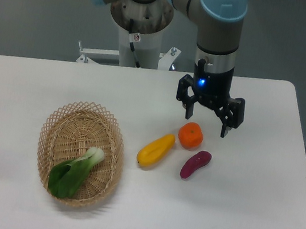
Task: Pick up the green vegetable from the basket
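The green vegetable [74, 172], dark leaves with a pale stem end, lies inside the oval wicker basket [52, 134] at the left of the table. My gripper [206, 122] hangs open over the right half of the table, far from the basket. Its fingers [226, 124] straddle empty air high above and behind an orange fruit [191, 135]. Nothing is held.
A yellow elongated vegetable [156, 149] and a purple eggplant-like piece [195, 164] lie on the white table [241, 220] between the basket and the gripper. The robot's base [139, 26] stands behind the table's far edge.
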